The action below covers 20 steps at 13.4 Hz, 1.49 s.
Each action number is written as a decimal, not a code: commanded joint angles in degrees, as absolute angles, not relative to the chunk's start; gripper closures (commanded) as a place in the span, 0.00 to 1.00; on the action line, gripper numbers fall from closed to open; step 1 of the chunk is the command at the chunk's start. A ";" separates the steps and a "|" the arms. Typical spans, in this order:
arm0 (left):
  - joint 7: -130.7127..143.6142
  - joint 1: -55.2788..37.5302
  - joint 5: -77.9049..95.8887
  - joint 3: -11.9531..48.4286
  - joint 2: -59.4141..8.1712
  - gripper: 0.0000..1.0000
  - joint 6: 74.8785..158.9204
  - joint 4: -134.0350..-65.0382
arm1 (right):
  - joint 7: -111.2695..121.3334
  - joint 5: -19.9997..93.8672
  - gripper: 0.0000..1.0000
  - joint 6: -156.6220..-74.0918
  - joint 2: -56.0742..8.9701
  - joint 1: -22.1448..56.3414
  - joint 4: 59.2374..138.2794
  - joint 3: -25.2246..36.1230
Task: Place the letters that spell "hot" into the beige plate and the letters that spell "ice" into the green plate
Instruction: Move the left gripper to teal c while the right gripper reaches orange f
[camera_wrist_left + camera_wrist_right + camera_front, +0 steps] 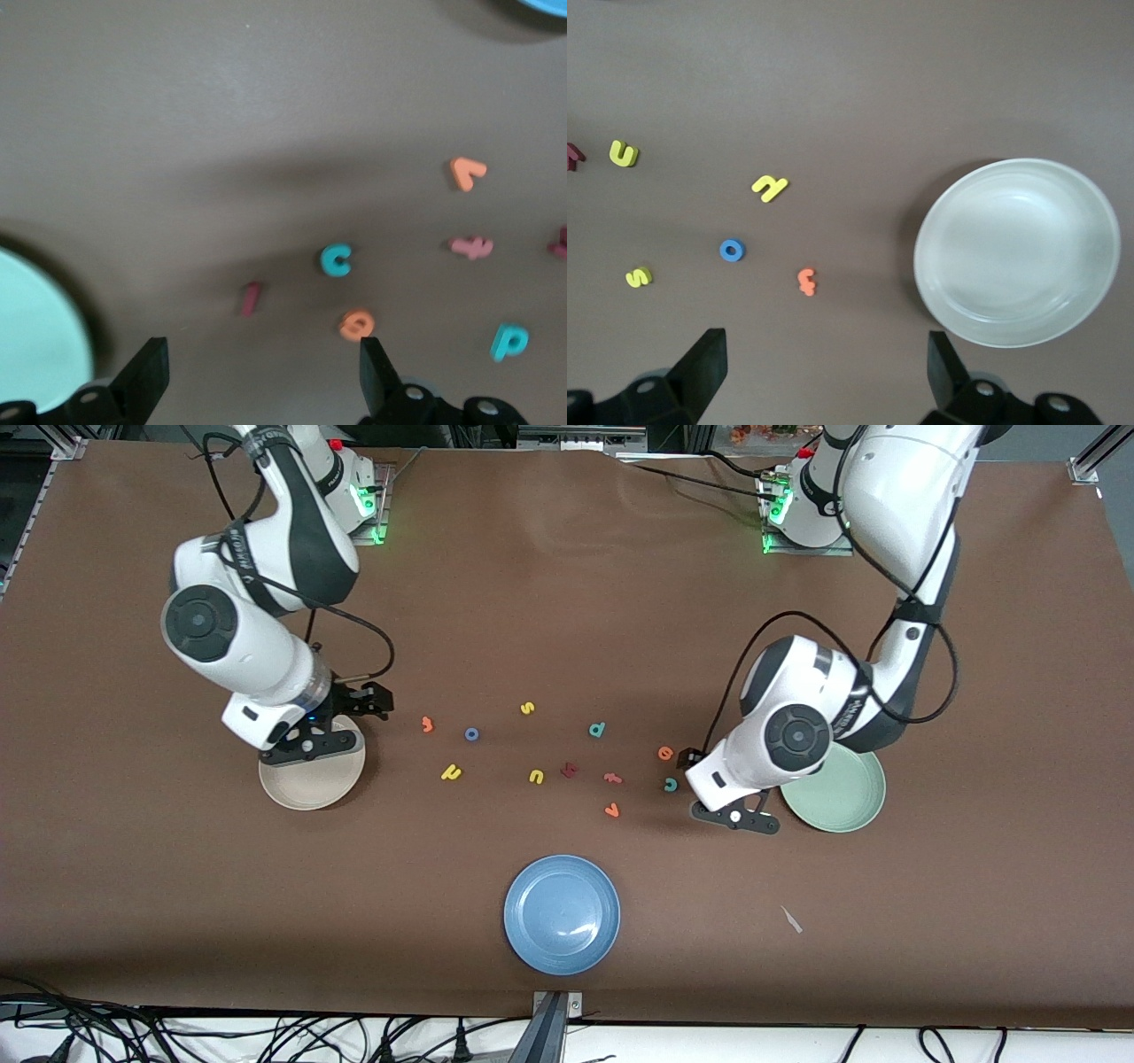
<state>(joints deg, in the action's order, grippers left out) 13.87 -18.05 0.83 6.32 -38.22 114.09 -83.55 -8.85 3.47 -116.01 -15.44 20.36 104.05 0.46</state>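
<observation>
Brown felt covers the table [567,602] in the front view, with the foam letters strewn in a loose band across its middle. The beige plate [310,779] lies toward the right arm's end, the green plate [837,790] toward the left arm's, and a blue plate [562,914] nearest the camera. The orange e [665,753] and teal c [671,784] sit just beside the left gripper [713,797], which hovers beside the green plate. The right gripper [341,722] waits over the beige plate's rim.

From the left wrist, the jaws stand wide apart and empty. The dark red i [251,297] lies between them and the c [336,260]; its long axis runs nearly up and down the picture, slightly tilted. A clean pick probably means centring over the bar and closing across its narrow width, clear of the e [356,325].

From the right wrist, the jaws are likewise spread and empty; the yellow h [770,187], blue o [732,251] and orange t [806,282] lie apart from the plate [1014,252].
</observation>
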 commanded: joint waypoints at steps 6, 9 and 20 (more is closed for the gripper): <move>17.58 -19.86 1.32 5.89 -45.08 0.31 122.87 -82.88 | -14.41 0.10 0.00 -131.03 -21.17 24.86 112.50 -0.35; 19.68 -21.70 1.58 5.89 -46.41 0.32 125.58 -84.89 | -13.89 -0.09 0.00 -131.92 -23.72 26.63 111.98 -0.35; 20.74 -22.59 -1.41 5.63 -46.41 0.50 127.62 -86.57 | -7.91 -0.53 0.00 -135.08 -29.44 26.54 111.79 -0.35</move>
<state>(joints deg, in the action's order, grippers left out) 20.13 -22.52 -0.01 5.82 -47.15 126.97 -85.57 -9.41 -0.16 -134.25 -28.46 26.72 112.30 -0.33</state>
